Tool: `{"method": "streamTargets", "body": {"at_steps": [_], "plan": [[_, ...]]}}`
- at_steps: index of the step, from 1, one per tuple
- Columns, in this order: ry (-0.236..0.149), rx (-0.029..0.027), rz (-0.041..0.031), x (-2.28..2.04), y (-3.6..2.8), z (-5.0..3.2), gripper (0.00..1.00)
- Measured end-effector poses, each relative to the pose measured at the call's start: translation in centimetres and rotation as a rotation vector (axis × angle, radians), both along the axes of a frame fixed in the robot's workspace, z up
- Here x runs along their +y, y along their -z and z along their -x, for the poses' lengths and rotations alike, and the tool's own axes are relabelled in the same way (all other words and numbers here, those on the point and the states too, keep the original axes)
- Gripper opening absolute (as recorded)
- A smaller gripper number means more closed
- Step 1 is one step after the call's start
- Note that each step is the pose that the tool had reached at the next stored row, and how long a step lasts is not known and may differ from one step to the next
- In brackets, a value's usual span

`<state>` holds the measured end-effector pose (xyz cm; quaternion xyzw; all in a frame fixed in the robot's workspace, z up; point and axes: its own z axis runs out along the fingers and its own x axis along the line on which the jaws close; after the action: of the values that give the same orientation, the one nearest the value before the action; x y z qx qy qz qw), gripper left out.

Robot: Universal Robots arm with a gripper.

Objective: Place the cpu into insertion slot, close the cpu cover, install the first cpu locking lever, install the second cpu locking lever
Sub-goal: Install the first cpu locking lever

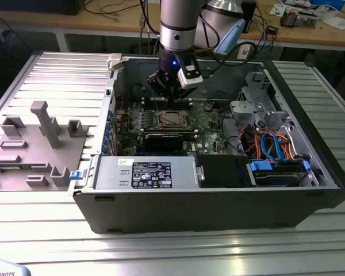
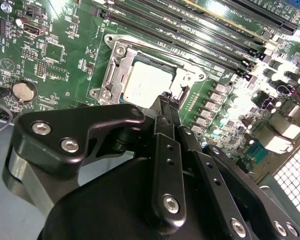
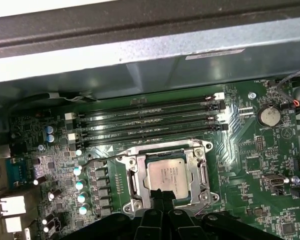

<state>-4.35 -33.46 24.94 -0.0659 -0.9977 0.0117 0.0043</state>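
1 cpu (image 3: 167, 177), 1 cpu cover (image 3: 166, 157), 1 green motherboard (image 3: 255, 165), 4 long black RAM slots (image 3: 150, 122) at 12 o'clock of the cpu, 1 coin battery (image 3: 268, 116), 1 PC case (image 1: 207, 198), 1 hand (image 3: 165, 197).

The small flat square cpu (image 3: 167, 178) has a dull brushed-metal top; the thin silvery metal cpu cover (image 3: 136, 180) framing it at nine o'clock shines brightly, the glossy green circuit board (image 3: 250, 170) glints, and the black gripper (image 2: 166, 100) looks matt
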Motion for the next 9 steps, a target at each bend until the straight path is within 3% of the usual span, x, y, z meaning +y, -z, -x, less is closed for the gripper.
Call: {"method": "streamTargets", "body": {"at_steps": [9], "plan": [[-0.007, 0.0, -0.0001, 0.0, 0.0, 0.0, 0.11]]}}
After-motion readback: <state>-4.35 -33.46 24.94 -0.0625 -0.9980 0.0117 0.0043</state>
